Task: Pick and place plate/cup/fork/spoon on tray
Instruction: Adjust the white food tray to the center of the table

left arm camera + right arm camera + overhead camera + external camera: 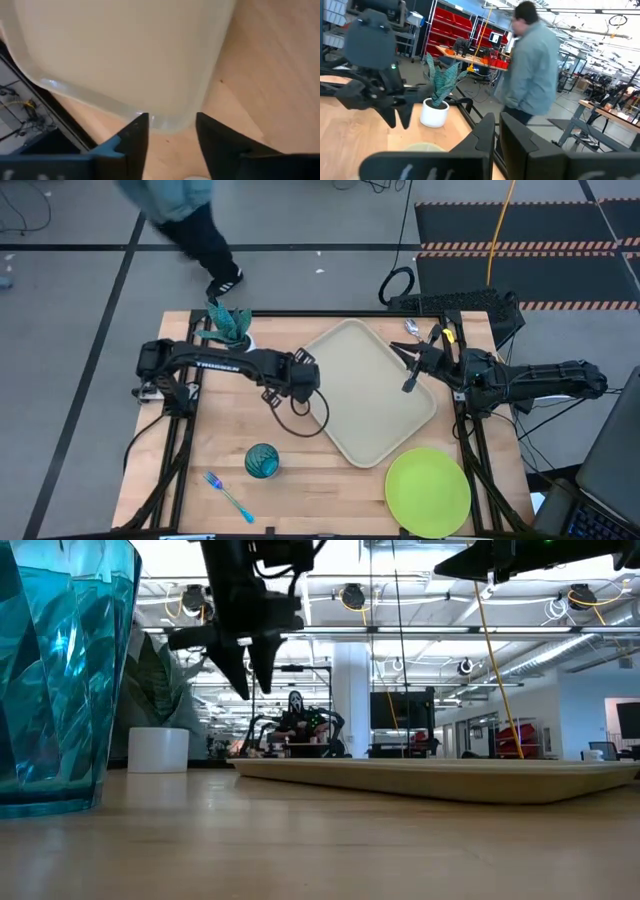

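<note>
Dark left gripper (312, 386): fingers parted, empty, arm extended inward. Dark right gripper (408, 360): fingers nearly closed, empty, raised.

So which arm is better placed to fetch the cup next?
The left. Its gripper hangs open near the tray's left edge, and the cup stands just in front of it on the same side. The right gripper is over the tray's far right edge, across the tray from the cup.

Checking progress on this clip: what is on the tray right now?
Nothing lies on the tray. The right gripper hangs over its right edge, covering a little of it. The plate, cup, fork and spoon sit on the table outside it.
</note>
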{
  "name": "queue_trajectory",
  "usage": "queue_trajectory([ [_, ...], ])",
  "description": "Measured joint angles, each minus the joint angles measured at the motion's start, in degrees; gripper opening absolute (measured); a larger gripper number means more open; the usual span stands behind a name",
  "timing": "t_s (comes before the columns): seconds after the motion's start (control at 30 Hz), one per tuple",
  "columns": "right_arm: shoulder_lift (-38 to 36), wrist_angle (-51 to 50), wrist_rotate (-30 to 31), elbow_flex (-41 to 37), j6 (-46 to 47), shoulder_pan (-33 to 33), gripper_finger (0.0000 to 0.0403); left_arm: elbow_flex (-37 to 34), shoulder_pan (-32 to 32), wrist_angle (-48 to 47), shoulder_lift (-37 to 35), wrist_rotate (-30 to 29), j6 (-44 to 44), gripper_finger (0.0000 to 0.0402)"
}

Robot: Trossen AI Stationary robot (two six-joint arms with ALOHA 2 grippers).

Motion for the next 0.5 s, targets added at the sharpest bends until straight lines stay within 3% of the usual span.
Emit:
queue_trajectory([
  [0.17, 0.0, 0.0, 0.0, 0.0, -0.9, -0.1, 0.0020, 0.0, 1.8, 2.1, 1.9, 6.9, -2.4, 0.0220],
  [0.5, 0.0, -0.1, 0.0, 0.0, -0.7, -1.2, 0.0020, 0.0, 1.9, 0.1, 9.0, 7.3, -2.0, 0.0235],
])
